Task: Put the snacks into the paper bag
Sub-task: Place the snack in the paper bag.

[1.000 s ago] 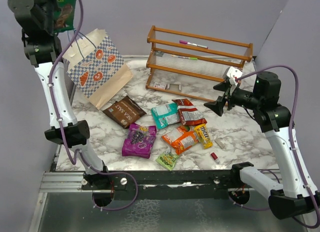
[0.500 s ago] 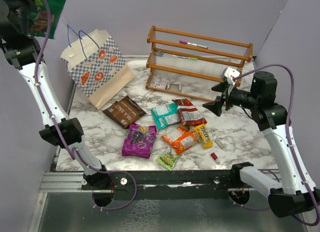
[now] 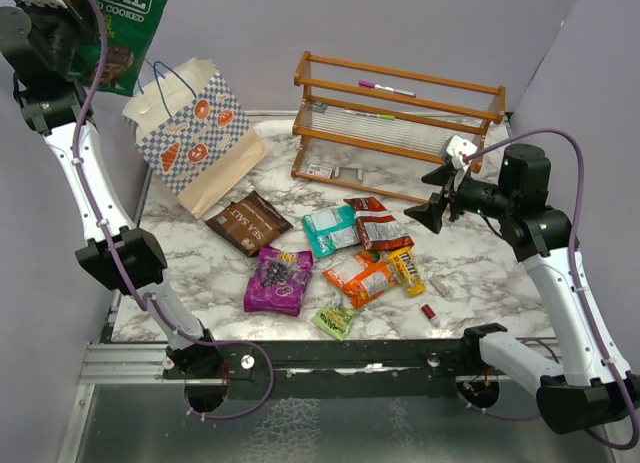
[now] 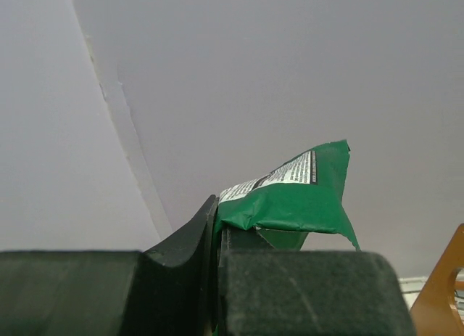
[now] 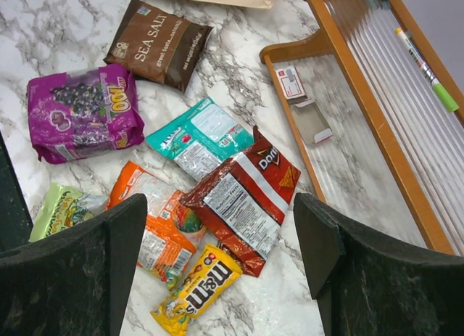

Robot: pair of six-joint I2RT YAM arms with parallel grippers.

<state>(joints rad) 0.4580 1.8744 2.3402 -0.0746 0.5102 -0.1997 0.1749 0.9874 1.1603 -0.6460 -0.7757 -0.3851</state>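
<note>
My left gripper (image 3: 78, 11) is high at the far left, above and left of the paper bag (image 3: 195, 133), and shut on the large green packet (image 3: 125, 38). The left wrist view shows the jaws pinching that green packet (image 4: 290, 198) against the grey wall. The checked bag leans with its mouth up. On the marble lie the brown (image 3: 248, 221), purple (image 3: 279, 280), teal (image 3: 330, 229), red (image 3: 378, 223), orange (image 3: 360, 276), yellow (image 3: 406, 271) and light-green (image 3: 335, 318) snacks. My right gripper (image 3: 437, 198) hovers open and empty above the red packet (image 5: 243, 198) and the yellow packet (image 5: 197, 289).
A wooden rack (image 3: 400, 123) with markers on it stands at the back right. A tiny red cylinder (image 3: 428, 311) and a small beige stick (image 3: 438, 283) lie near the front right. Grey walls close in on the left and back.
My left gripper swung left with the green packet, then came back to the right with the packet hanging lower. The bag shifted slightly. The right arm stayed almost still.
</note>
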